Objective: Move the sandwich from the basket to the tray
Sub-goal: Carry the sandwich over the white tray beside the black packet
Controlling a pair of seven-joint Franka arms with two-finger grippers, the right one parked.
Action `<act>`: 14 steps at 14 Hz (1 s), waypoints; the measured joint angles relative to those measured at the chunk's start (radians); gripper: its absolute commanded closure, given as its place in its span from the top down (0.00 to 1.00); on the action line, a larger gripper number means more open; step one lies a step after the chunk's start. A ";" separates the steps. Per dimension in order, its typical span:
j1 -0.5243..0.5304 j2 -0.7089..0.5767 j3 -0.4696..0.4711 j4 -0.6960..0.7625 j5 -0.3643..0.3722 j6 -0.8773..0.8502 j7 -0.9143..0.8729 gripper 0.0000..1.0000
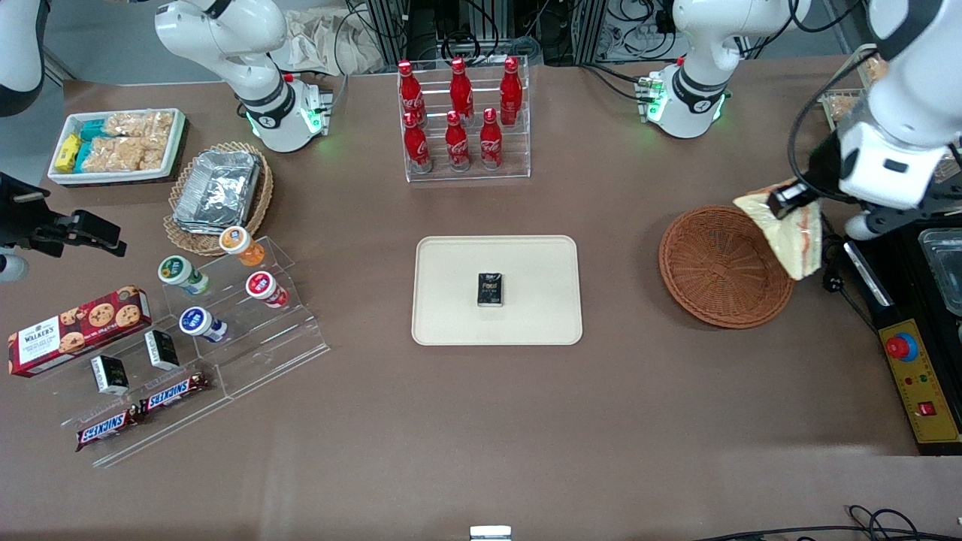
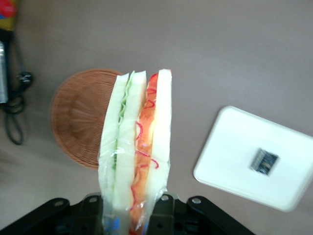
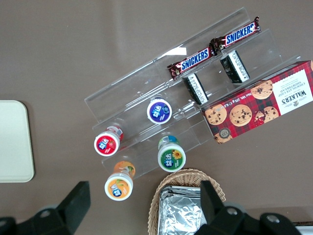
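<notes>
1 sandwich (image 2: pixel 137 147) in the gripper (image 2: pixel 132 215) above 1 basket (image 1: pixel 714 263); 1 tray (image 1: pixel 451 300).

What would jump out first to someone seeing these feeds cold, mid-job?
First, the sandwich, clamped in the gripper and hanging in the air above the rim of the now-empty reddish-brown basket at the working arm's end of the table. Next, the cream tray in the middle, carrying only a small dark packet. Then the red cola bottles in their clear rack, farther from the front camera than the tray.
</notes>
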 measured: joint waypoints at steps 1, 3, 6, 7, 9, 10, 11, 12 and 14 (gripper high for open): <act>-0.003 0.010 -0.046 0.001 -0.004 0.002 0.000 0.00; -0.009 0.053 -0.138 -0.001 -0.005 0.020 0.000 0.00; -0.021 0.136 -0.221 -0.005 -0.005 0.083 -0.001 0.00; -0.033 0.167 -0.232 -0.006 -0.004 0.107 -0.001 0.00; -0.067 0.224 -0.238 -0.018 0.010 0.158 -0.002 0.00; -0.084 0.249 -0.238 -0.031 0.015 0.192 -0.006 0.00; -0.101 0.270 -0.239 -0.050 0.019 0.230 -0.013 0.00; -0.117 0.288 -0.239 -0.073 0.028 0.269 -0.021 0.00; -0.149 0.325 -0.240 -0.125 0.064 0.346 -0.029 0.00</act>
